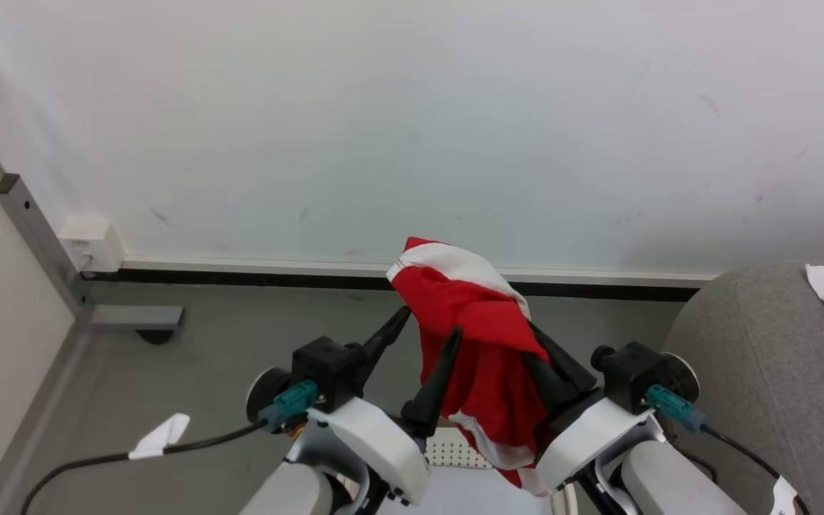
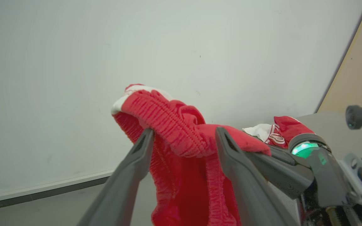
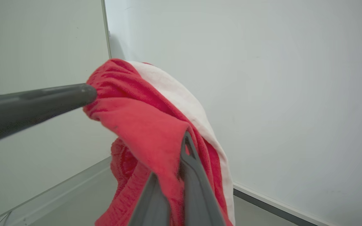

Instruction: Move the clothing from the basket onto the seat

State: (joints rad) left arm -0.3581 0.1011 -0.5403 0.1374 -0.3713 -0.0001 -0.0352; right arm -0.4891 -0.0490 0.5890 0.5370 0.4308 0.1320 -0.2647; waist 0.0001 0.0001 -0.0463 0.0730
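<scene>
I see bare wall [image 1: 412, 107] at 12 o'clock, open grey floor [image 1: 240, 357] toward 9, the seat [image 1: 741, 372] with its rounded edge at 3. The clothing [image 1: 476, 322] hangs centre above the basket [image 1: 455, 452] at 6, clenched in my right pincer [image 3: 184, 150]; left pincer [image 1: 430, 321] spread open

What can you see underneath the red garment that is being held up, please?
Below the hanging red garment, a small perforated patch of the cream basket shows. The rest is covered, so any clothing left inside cannot be seen.
</scene>
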